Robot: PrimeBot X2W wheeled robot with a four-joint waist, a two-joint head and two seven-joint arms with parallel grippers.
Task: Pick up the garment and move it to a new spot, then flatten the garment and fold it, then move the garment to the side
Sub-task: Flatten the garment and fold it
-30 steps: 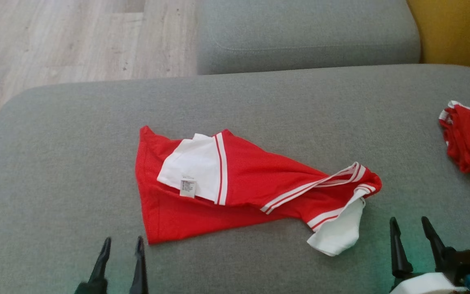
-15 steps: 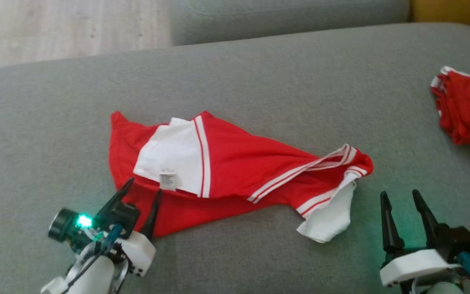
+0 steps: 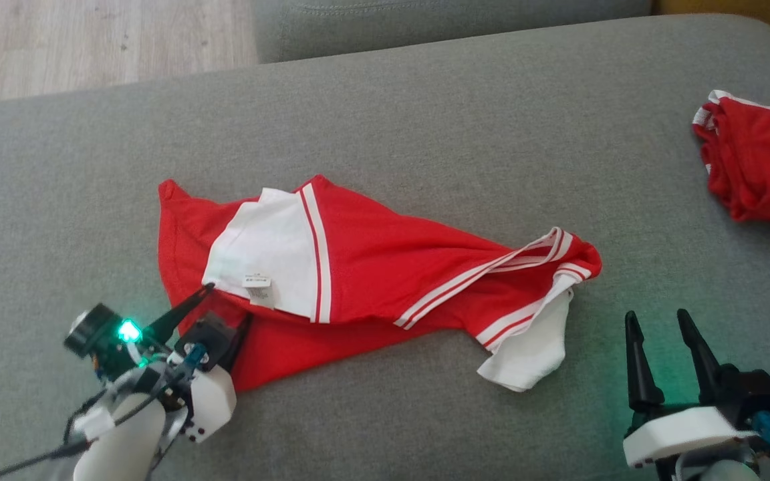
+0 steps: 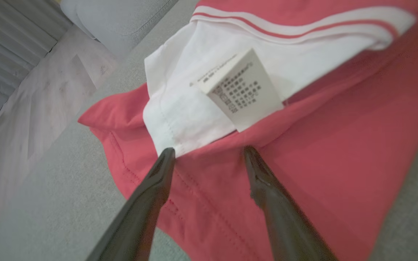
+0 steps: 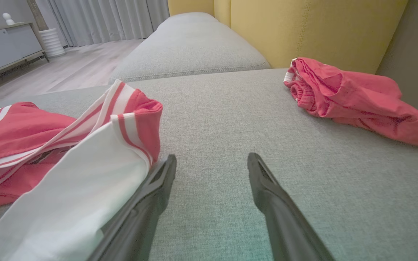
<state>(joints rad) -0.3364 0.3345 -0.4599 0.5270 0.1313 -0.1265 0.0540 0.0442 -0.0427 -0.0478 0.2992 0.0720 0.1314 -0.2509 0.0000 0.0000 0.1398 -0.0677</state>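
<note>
Garment [image 3: 385, 267] lies rumpled in the middle of the grey cushion [image 3: 425, 133]: red fabric, white panels, red-and-white striped trim. Over its left end the left gripper [image 3: 228, 304] hovers, fingers spread, tips beside the care label [image 3: 258, 288]. Just right of its white end, the right gripper [image 3: 657, 314] stands open.

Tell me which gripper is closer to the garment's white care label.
Left. The left gripper hangs over the garment, tips just short of the care label; the right gripper is beyond the garment's white end.
</note>
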